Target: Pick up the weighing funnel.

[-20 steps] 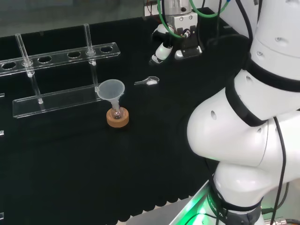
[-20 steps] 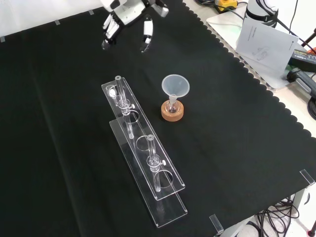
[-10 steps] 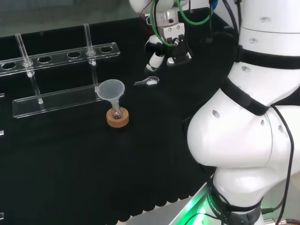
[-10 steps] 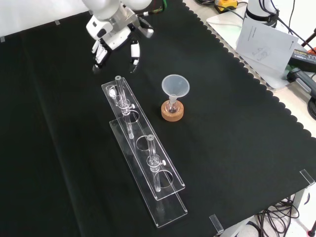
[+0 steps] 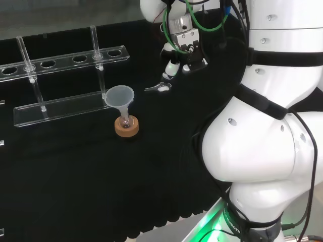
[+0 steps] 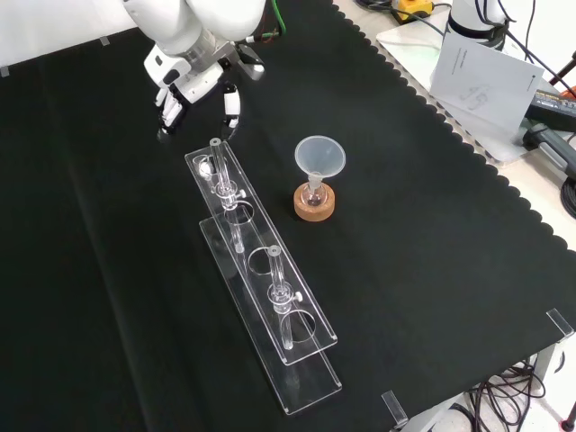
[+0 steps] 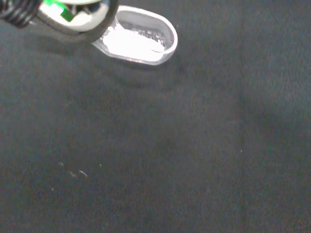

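The weighing funnel (image 5: pixel 159 87), a small clear scoop with a short stem, lies on the black cloth right of the big funnel in the head view. In the wrist view the weighing funnel (image 7: pixel 141 36) holds white powder in its bowl. The hand (image 5: pixel 182 56) hangs just above and to the right of it in the head view, fingers pointing down and apart from it. From the front, the hand (image 6: pixel 193 76) has its fingers spread and relaxed, open, with nothing between them.
The big funnel (image 5: pixel 120 96) stands with its stem in a small flask on a cork ring (image 5: pixel 126 127). A clear test-tube rack (image 6: pixel 261 279) runs along the cloth beside it. The arm's white links (image 5: pixel 262 141) stand at the head view's right.
The hand has moved left in the head view and lower, closer to the weighing funnel. In the front view it has shifted left and toward the rack's far end. The weighing funnel has not moved.
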You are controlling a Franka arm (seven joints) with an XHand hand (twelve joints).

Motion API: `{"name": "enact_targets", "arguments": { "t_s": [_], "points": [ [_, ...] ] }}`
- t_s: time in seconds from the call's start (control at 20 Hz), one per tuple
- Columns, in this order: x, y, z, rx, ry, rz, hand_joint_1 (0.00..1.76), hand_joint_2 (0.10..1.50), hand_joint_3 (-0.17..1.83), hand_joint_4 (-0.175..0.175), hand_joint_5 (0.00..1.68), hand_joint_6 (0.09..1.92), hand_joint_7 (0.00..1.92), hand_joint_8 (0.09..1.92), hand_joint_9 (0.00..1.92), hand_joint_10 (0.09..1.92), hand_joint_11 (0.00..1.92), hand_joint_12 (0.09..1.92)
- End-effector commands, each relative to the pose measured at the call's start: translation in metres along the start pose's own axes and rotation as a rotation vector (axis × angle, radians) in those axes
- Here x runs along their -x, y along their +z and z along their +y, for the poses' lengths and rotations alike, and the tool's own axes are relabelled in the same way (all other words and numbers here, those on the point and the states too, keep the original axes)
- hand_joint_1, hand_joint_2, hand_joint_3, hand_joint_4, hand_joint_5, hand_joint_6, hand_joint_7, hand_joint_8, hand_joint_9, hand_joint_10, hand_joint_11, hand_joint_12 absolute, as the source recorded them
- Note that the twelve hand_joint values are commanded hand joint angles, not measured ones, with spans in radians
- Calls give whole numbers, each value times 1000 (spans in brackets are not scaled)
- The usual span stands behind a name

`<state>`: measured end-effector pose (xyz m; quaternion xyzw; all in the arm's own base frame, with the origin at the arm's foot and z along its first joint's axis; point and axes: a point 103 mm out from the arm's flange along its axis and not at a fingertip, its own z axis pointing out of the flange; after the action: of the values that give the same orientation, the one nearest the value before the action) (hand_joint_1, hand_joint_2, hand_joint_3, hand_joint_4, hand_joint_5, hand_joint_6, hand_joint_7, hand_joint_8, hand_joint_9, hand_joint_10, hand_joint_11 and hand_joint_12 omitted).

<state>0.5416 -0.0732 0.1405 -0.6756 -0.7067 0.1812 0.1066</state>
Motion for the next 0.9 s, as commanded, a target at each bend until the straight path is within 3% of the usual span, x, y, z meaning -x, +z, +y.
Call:
{"name": "enact_targets", "arguments": {
  "t_s": [0.05, 0.9],
  "points": [
    [-2, 8, 6, -17, -11, -8, 873, 621, 482, -38, 628, 99, 415, 698, 679, 555, 416, 1327],
    [-10, 34, 24, -56, -37, -82, 878, 610, 506, -31, 653, 135, 431, 698, 700, 553, 426, 1319]
  ]
}}
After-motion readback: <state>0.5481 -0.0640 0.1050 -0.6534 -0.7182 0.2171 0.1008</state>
